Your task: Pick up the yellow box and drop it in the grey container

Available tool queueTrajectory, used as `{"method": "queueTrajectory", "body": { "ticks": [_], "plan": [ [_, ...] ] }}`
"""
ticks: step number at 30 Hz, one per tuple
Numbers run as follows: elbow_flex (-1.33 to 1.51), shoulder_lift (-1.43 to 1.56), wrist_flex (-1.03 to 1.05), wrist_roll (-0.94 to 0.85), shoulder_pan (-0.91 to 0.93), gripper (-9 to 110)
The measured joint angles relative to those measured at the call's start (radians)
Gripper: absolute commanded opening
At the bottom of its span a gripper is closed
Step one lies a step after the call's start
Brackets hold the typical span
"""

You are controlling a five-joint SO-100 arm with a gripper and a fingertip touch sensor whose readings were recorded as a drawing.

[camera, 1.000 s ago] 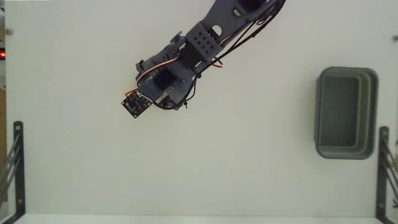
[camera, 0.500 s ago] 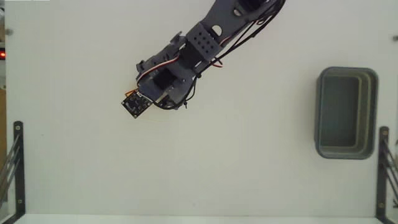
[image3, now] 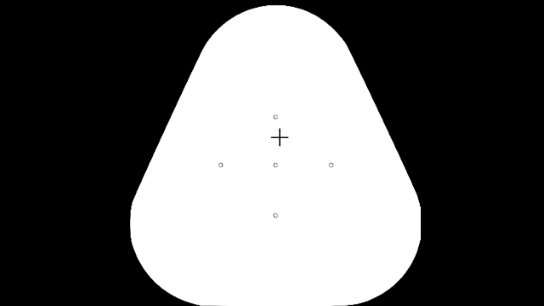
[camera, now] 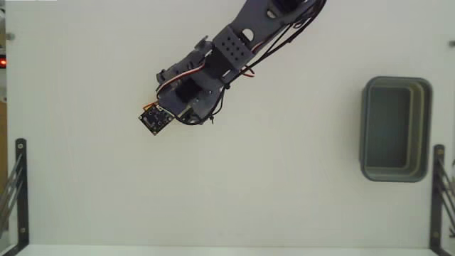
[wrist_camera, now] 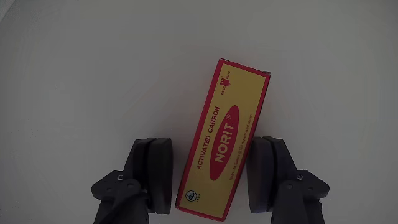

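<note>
In the wrist view the yellow box [wrist_camera: 225,140], with a red oval label and thin red edging, lies flat on the white table, pointing away from the camera. My gripper [wrist_camera: 211,148] is open and straddles the box's near half. The right finger [wrist_camera: 266,171] sits against the box's edge. The left finger [wrist_camera: 154,171] leaves a thin gap. In the fixed view the gripper [camera: 151,115] is at the upper left, and the arm and its camera hide almost all of the box. The grey container [camera: 365,135] stands far off at the right edge, with nothing inside.
The dark arm [camera: 234,46] reaches in from the top of the fixed view. Black metal brackets [camera: 20,192] stand at the lower left and at the lower right [camera: 438,192], the right one close beside the container. Bare white table lies between gripper and container.
</note>
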Motion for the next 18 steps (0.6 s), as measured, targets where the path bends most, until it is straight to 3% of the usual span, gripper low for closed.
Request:
{"method": "queueTrajectory", "body": {
  "ticks": [18],
  "plan": [
    [0.000,0.000,0.000,0.000,0.000,65]
  ]
}}
